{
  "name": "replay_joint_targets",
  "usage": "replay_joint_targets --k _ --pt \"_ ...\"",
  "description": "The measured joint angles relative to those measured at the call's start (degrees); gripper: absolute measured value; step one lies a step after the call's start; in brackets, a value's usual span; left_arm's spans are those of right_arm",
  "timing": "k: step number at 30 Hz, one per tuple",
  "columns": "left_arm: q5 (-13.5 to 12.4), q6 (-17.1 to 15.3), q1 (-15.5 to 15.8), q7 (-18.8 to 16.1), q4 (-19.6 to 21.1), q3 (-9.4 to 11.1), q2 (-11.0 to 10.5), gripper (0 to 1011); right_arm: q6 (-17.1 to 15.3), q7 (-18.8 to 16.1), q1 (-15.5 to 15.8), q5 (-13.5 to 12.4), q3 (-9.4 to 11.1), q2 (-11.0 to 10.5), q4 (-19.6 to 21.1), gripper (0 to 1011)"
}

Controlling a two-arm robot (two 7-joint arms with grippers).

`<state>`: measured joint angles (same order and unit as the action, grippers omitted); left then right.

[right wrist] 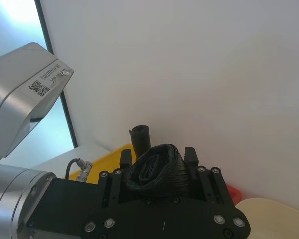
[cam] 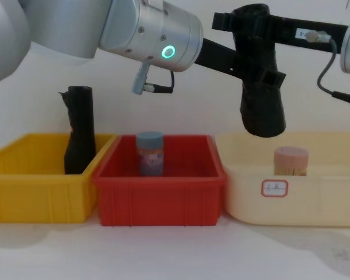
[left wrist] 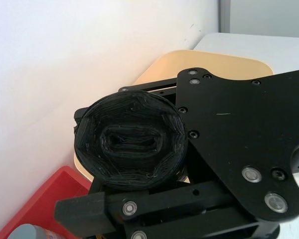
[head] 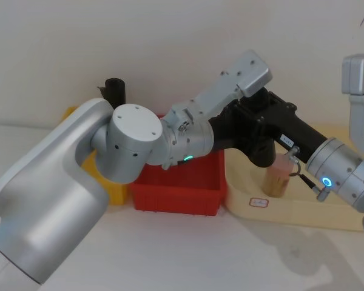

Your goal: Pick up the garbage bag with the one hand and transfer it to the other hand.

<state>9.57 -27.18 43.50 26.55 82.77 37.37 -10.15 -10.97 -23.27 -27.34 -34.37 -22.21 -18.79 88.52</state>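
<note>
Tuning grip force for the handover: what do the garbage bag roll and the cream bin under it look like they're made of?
The garbage bag, held between the left claw and right claw, looks like thin black plastic film rolled tight: concentric wrinkled layers show at its end, with a dull sheen. The cream bin looks like rigid moulded plastic, smooth and matte, with rounded corners.

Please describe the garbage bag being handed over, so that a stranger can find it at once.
Look above the cream tray, to the right of the red bin. There the garbage bag, a smooth black roll, hangs in the air between the left gripper and right gripper. The other black roll stands in the yellow bin.
</note>
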Motion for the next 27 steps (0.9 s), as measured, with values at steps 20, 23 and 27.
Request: replay_joint_targets --k 20,23,27 --pt "0.0 0.0 0.0 0.0 0.0 0.0 0.0 486 0.0 0.0 0.0 0.0 0.0 0.0 0.0 633" --pt "0.0 0.0 0.0 0.0 0.0 0.0 0.0 486 0.0 0.0 0.0 0.0 0.0 0.0 0.0 633" --pt "0.0 0.0 0.0 0.0 0.0 0.0 0.0 486 0.0 0.0 0.0 0.0 0.0 0.0 0.0 633"
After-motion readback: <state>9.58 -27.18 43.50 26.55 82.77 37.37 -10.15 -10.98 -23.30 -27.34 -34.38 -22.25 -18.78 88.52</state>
